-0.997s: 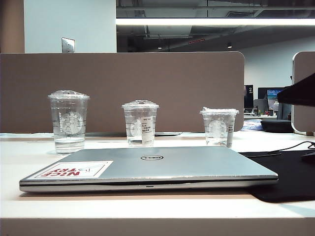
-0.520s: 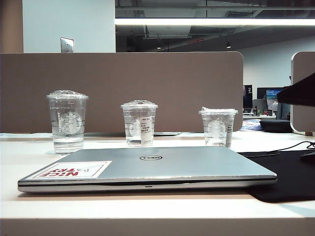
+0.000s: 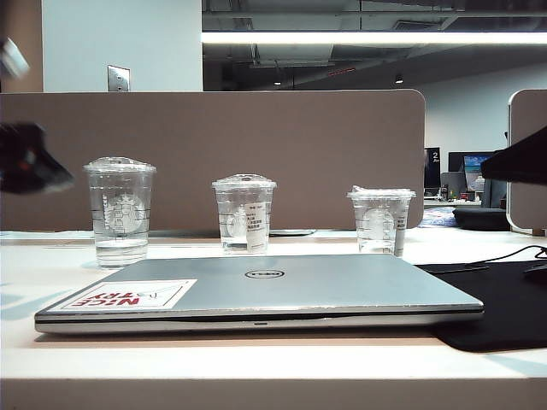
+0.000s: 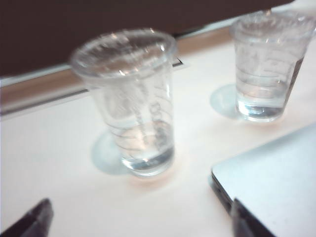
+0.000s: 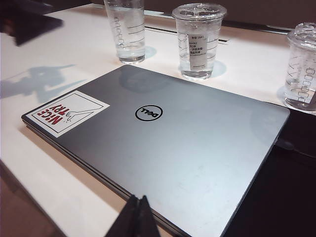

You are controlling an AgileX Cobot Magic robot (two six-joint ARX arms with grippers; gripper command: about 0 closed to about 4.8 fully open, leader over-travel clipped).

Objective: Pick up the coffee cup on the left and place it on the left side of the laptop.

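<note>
The coffee cup (image 3: 120, 209), the tallest clear cup with a domed lid and a little water, stands behind the laptop's left rear corner. The silver Dell laptop (image 3: 282, 286) lies shut in front. My left gripper (image 3: 26, 158) shows as a dark blur at the left edge, above the table and left of the cup. In the left wrist view the cup (image 4: 131, 103) stands ahead of my left gripper (image 4: 140, 224), which is open and empty, apart from the cup. My right gripper (image 5: 138, 200) is shut and empty, over the laptop's (image 5: 173, 143) front edge.
A shorter cup with a white label (image 3: 244, 213) and the shortest cup (image 3: 380, 220) stand in the same row to the right. A brown divider panel (image 3: 256, 128) runs behind them. A black mat (image 3: 504, 299) with a cable lies right of the laptop.
My left arm has swung into the exterior view at the left edge, blurred with motion. Cups, laptop and right arm stay put.
</note>
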